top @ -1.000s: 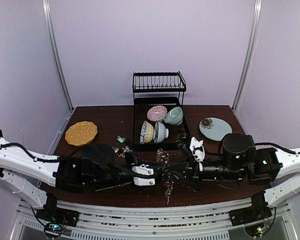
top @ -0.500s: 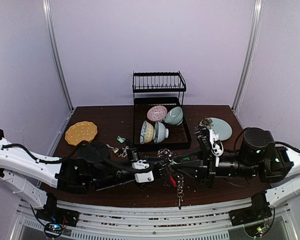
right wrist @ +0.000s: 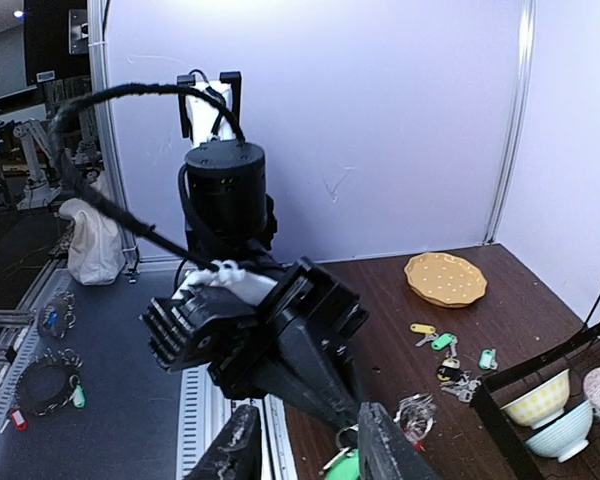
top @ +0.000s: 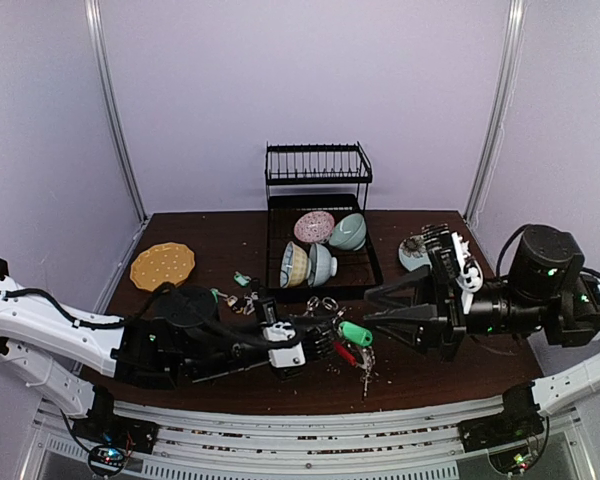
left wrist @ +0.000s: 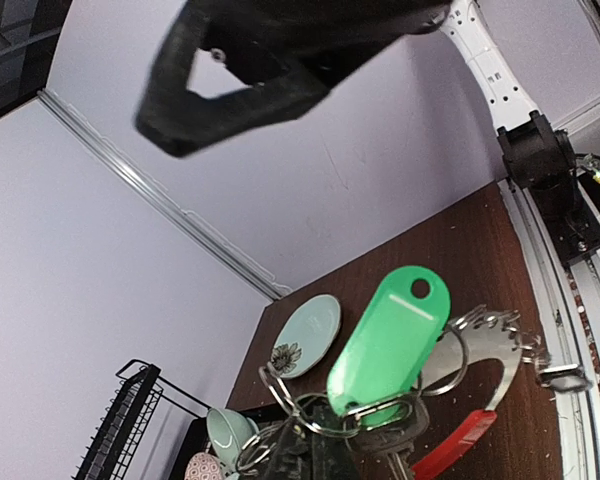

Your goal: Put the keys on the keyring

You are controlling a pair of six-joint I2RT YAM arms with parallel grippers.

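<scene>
My left gripper (top: 318, 340) is shut on the keyring (top: 346, 352), a big silver ring with a red sleeve and split rings, held just above the table. In the left wrist view a key with a green tag (left wrist: 390, 340) hangs on a split ring beside the red sleeve (left wrist: 452, 447). My right gripper (top: 370, 311) is open and empty, just right of the bunch; its fingers (right wrist: 238, 452) frame the left gripper (right wrist: 280, 345). Loose keys (top: 242, 290) with teal, green and yellow tags lie on the table to the left, also in the right wrist view (right wrist: 445, 350).
A black dish rack (top: 318, 150) with several bowls stands at the back centre. A yellow plate (top: 162, 265) lies at the back left, a pale teal plate (top: 420, 258) at the back right. The table's front edge is just below the keyring.
My right gripper has pulled back to the right, away from the keyring, and stands open. The green-tagged key now shows on the bunch in my left gripper.
</scene>
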